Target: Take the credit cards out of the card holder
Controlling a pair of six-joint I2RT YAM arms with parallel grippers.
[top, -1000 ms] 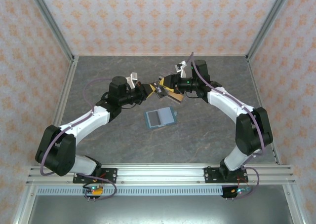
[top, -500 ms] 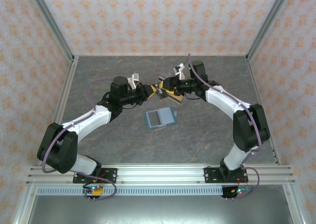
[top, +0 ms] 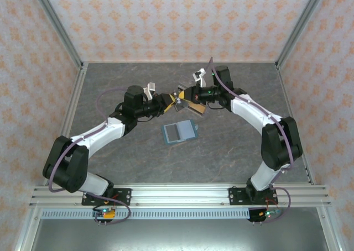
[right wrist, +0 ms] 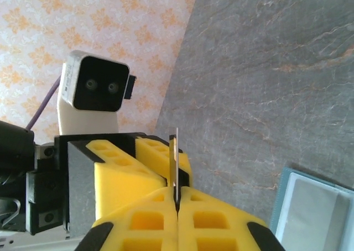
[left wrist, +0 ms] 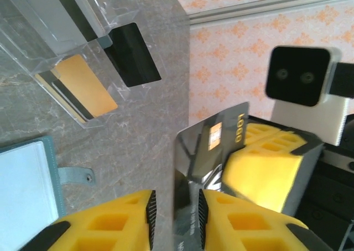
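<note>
We've got a glossy, mirror-dark plastic credit card [left wrist: 207, 162] with a gold metallic chip [left wrist: 215, 136]. Jaws on the left gripper [left wrist: 176, 201] and right gripper [right wrist: 177, 195]: matt yellow plastic. The surface [left wrist: 144, 129] is matt grey, veined like stone. Clear shiny plastic tray [left wrist: 61, 46]; card holder [left wrist: 27, 190] matt teal, smooth pale lining.

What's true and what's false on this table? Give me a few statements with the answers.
1. The card holder lies open on the table. True.
2. The left gripper holds the card holder. False: it lies flat on the table, apart from both grippers.
3. The right gripper is shut on a black card. True.
4. The gold card is tucked inside the card holder. False: it sits in the clear plastic piece.
</note>
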